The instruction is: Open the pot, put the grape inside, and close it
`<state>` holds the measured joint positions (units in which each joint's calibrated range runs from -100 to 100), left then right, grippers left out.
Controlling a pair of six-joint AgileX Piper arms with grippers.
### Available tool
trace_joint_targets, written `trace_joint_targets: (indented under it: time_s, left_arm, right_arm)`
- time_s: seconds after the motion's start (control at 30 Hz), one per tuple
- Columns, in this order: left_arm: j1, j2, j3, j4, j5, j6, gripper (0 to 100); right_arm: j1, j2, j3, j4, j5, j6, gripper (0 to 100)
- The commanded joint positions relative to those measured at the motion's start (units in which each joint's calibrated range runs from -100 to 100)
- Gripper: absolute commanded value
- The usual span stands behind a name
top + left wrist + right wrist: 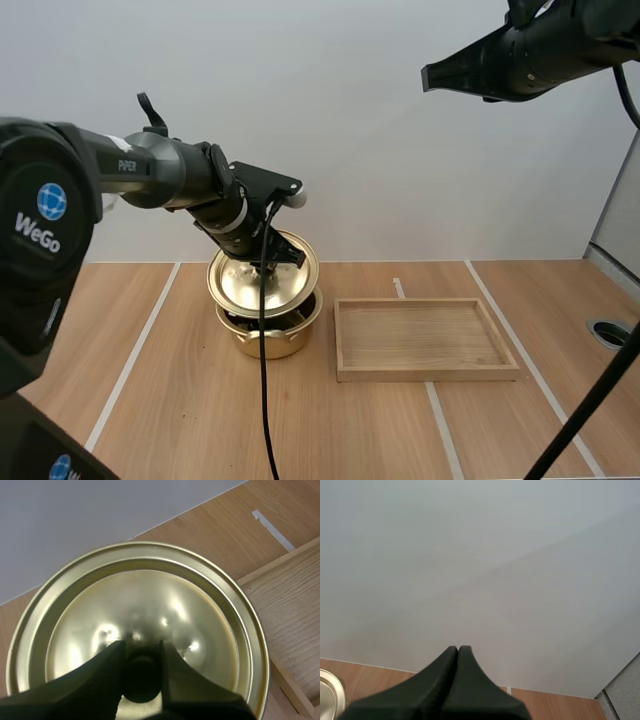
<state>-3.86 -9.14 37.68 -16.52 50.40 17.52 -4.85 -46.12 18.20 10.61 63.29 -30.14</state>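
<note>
A small gold pot [268, 335] stands on the table left of the wooden tray. Its gold lid [262, 276] hangs tilted just above the pot's rim, held by my left gripper [272, 262]. In the left wrist view the two black fingers [112, 667] pinch the lid's dark knob [142, 677], with the shiny lid [145, 610] spread behind them. My right gripper [428, 77] is raised high at the upper right, well away from the pot. Its fingers [455, 662] lie together as one dark wedge with nothing between them.
An empty wooden tray [424, 338] lies right of the pot; its edge [295, 580] shows beside the lid. White tape lines [130, 360] cross the wooden table. A round hole [612, 332] sits near the table's right edge.
</note>
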Motion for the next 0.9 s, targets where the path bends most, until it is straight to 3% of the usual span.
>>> trace_joint_targets:
  time_s: [0.0, 0.87]
  left_arm:
    - [-0.18, 1.1, -2.0, 0.0, 0.8, 0.1, 0]
    - [-0.18, 5.5, -4.6, 0.1, 6.9, 0.1, 0]
  right_arm:
    - [-0.2, -0.8, 0.1, 0.1, 0.4, 0.0, 0]
    - [-0.2, -0.8, 0.1, 0.2, 1.3, 0.0, 0]
